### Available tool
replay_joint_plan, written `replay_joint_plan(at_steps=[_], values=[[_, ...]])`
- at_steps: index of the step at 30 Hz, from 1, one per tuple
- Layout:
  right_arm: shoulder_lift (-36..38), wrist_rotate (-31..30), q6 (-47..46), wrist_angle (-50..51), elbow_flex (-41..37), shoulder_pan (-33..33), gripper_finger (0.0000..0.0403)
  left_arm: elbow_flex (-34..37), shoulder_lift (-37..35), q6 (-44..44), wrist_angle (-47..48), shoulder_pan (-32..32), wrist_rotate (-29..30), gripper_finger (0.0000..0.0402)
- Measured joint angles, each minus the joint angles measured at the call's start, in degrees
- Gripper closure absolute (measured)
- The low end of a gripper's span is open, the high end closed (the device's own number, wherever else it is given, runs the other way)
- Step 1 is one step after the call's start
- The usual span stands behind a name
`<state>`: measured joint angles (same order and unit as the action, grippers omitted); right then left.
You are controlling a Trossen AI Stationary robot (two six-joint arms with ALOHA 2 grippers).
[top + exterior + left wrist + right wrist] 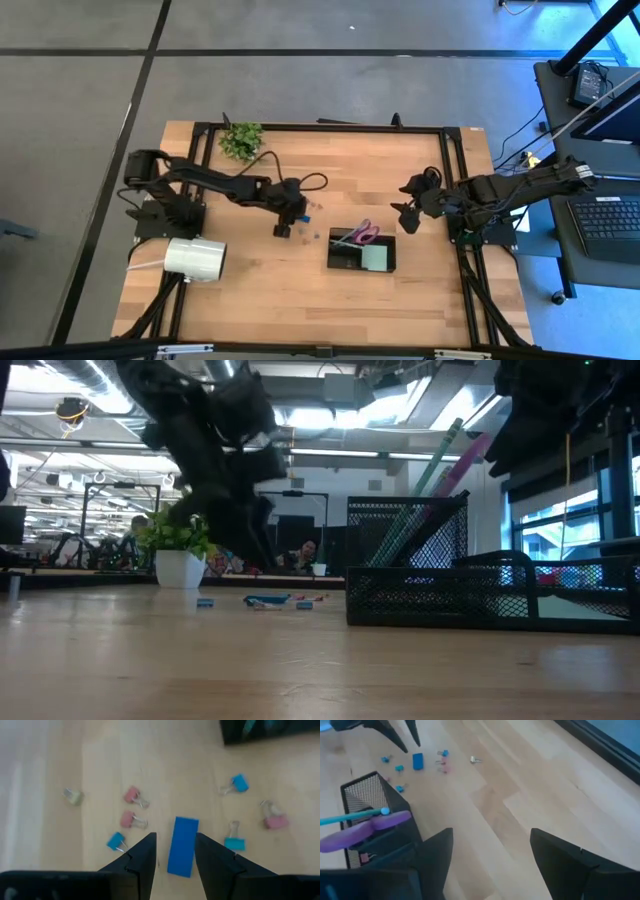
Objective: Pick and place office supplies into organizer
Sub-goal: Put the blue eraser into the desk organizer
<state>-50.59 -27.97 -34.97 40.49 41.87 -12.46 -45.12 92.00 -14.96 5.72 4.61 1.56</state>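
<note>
The left gripper (174, 854) hung with fingers parted over a blue block (182, 846) among scattered clips (233, 843) on the table (300, 290). The right gripper (407, 213), spread wide and empty, waited near the organizer (362, 251), which held purple-handled scissors (365, 234).

High cam: straight down, far off, takes in whole bench (300, 290) w/ both arms. Low cam: at bench-top height, looks level across it into the room; organizer (490, 595) close on its right. Left wrist cam: very near the wood, looks down past left gripper (175, 852) onto blue block (182, 846) & clips. Right wrist cam: higher, slanted across bench. Shared: block (417, 761) & organizer (365, 795) also show in right wrist view
</note>
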Motion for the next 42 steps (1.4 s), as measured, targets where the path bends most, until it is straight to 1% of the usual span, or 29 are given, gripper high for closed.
replay_joint_plan(at_steps=[6, 12, 15, 23, 28, 31, 38, 42], values=[[0.0, 0.0, 3.8, 0.0, 0.0, 0.0, 0.0134, -1.0, 5.2, -0.4, 0.0, 0.0, 0.3, 0.0274], [0.0, 0.0, 4.5, 0.3, 0.0, 0.0, 0.0134, -3.1, 8.5, -0.7, 0.0, 0.3, -0.9, 0.0274], [0.0, 0.0, 5.5, 0.3, 0.0, 0.0, 0.0134, -3.8, 9.5, -0.6, 0.5, 0.9, -3.4, 0.0274], [0.0, 0.0, 5.8, 0.3, 0.0, 0.0, 0.0134, -4.2, 10.3, 2.1, 3.1, 2.0, -4.5, 0.0275], [0.0, 0.0, 7.7, 0.3, 0.0, 0.0, 0.0134, -4.2, 10.3, 2.2, 3.6, 2.0, -4.3, 0.0275], [0.0, -0.7, 8.5, 0.2, 0.0, 0.0, 0.0134, -4.1, 10.3, 2.2, 3.1, 1.7, -3.6, 0.0285], [0.0, -3.1, 8.6, 0.2, 0.0, 0.0, 0.0134, -3.9, 9.4, 2.8, 2.2, -0.1, -2.0, 0.0329], [0.0, -3.1, 8.6, 0.1, 0.0, 0.0, 0.0134, -3.8, 8.0, 5.5, 2.4, -0.7, -1.6, 0.0337]])
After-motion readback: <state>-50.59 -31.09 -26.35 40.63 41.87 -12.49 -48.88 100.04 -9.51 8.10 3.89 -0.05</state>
